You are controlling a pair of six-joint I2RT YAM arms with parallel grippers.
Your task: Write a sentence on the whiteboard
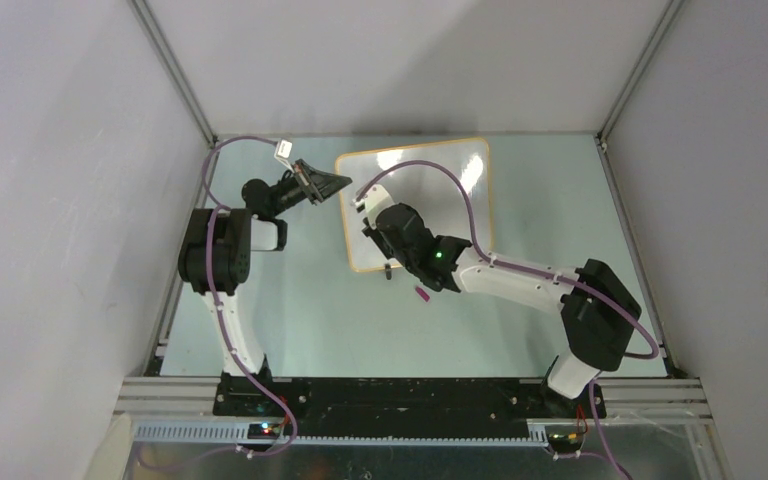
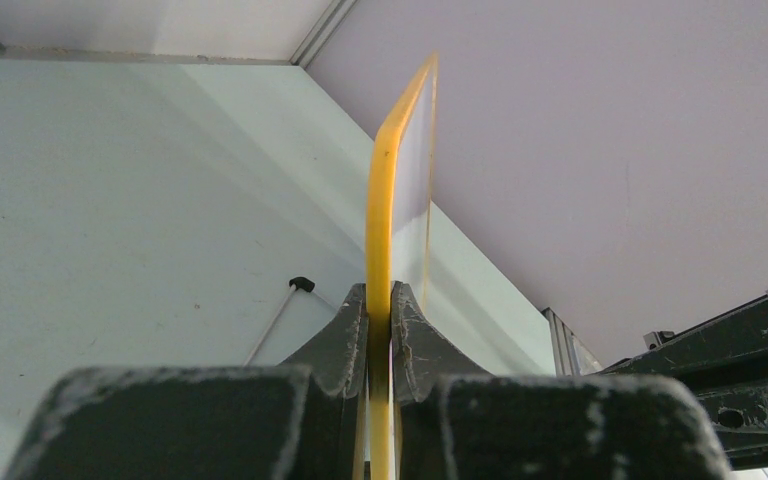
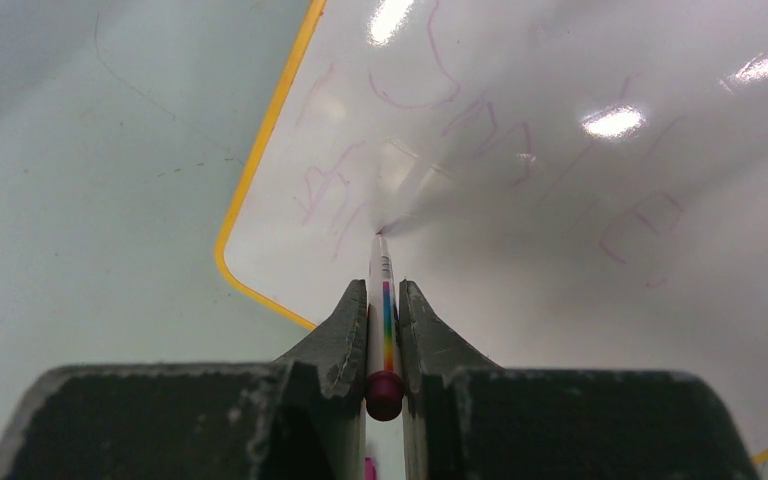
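The whiteboard is held up over the table, white with an orange-yellow frame. My left gripper is shut on its left edge; in the left wrist view the yellow frame runs straight between the closed fingers of that gripper. My right gripper hovers over the board's left part. In the right wrist view it is shut on a white marker with a rainbow stripe, whose tip touches the whiteboard. Faint pink strokes show on the board.
A small pink cap lies on the table just in front of the board, beside the right arm. A black clip foot sits at the board's edge. Grey enclosure walls close in the table on three sides.
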